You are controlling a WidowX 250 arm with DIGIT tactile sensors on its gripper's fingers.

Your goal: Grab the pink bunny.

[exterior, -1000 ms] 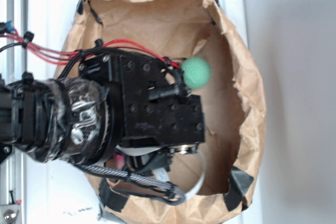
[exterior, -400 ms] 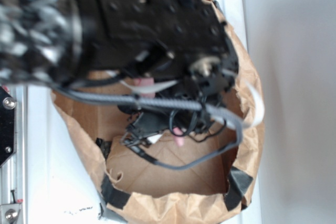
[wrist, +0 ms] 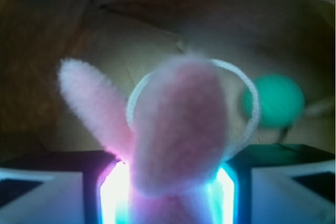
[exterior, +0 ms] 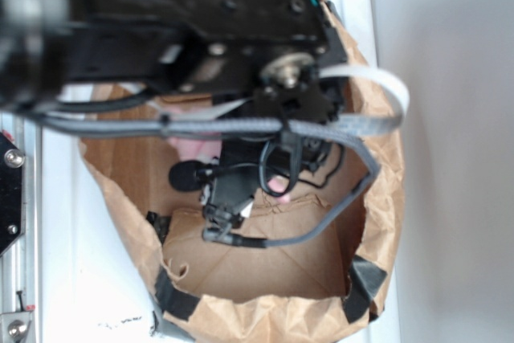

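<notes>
Holding the pink bunny (wrist: 178,145) tight, your gripper (wrist: 170,203) squeezes its body; lift slowly, straight up, clear of the paper bag (exterior: 377,166); don't loosen.

The black arm (exterior: 193,30) fills the top of the exterior view, close to the lens and blurred, its wrist block reaching down and to the right. Grey braided cable and a flat white ribbon loop out from its side. Below hangs the gripper (exterior: 229,198), pointing downward, dark and tangled in thin wires. From the wrist camera the jaws stand close on either side of the pink bunny (wrist: 178,129) (lit bright at the pads), pressed against its body.
</notes>
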